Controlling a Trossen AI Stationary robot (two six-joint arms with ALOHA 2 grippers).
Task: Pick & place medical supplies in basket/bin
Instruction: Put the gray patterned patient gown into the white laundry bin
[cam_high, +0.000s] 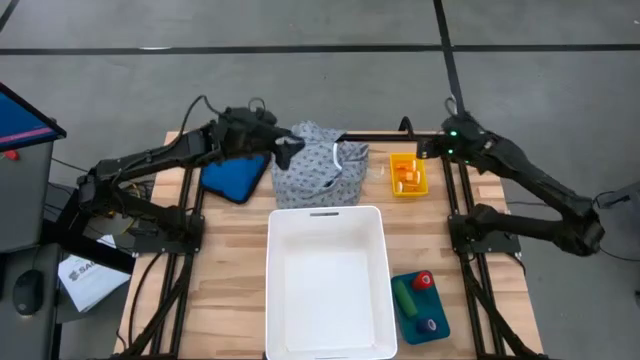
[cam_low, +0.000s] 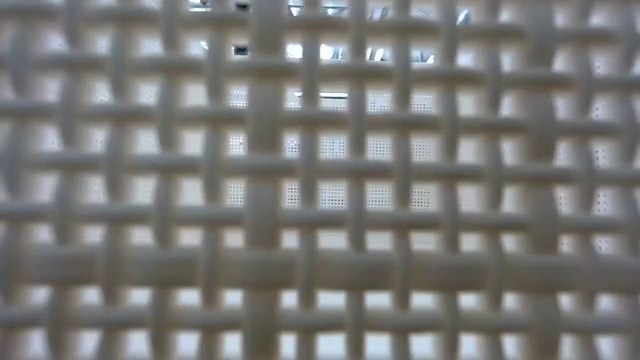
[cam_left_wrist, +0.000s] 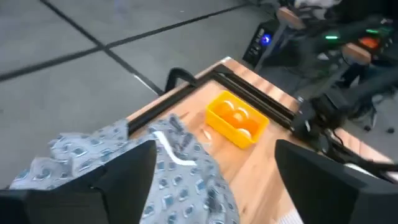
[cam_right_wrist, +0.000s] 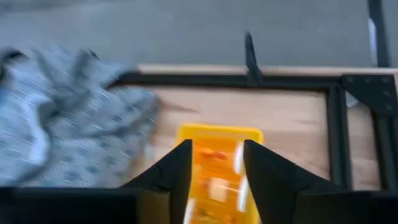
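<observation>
At the middle of the high view stands the white bin (cam_high: 326, 283), its floor bare, on the wooden table (cam_high: 235, 260). Just above it in the frame lies the grey-white dotted garment (cam_high: 315, 165), heaped, with my left gripper (cam_high: 287, 147) at its upper left edge; from here I cannot tell how far apart those fingers stand. Left of the garment lies a blue pad (cam_high: 233, 177). To the right of the garment sits a small yellow tray (cam_high: 407, 174) holding orange pill bottles (cam_high: 404, 176), and my right gripper (cam_high: 432, 147) hangs just beyond its upper right corner. At the lower right a blue tray (cam_high: 420, 307) carries a green cylinder (cam_high: 405, 297), a red one (cam_high: 424, 281) and a purple one (cam_high: 430, 325). The low view is filled by the bin's white lattice wall (cam_low: 320, 200), pressed close. In my left wrist view my two fingers (cam_left_wrist: 124, 171) stand wide apart above the garment (cam_left_wrist: 180, 180), gripping nothing, with the yellow tray (cam_left_wrist: 236, 118) in the centre of the frame. In my right wrist view my fingers (cam_right_wrist: 171, 171) stand a little apart, nothing between them, the yellow tray (cam_right_wrist: 217, 158) showing in the gap and the garment (cam_right_wrist: 68, 118) at the left of the frame.
</observation>
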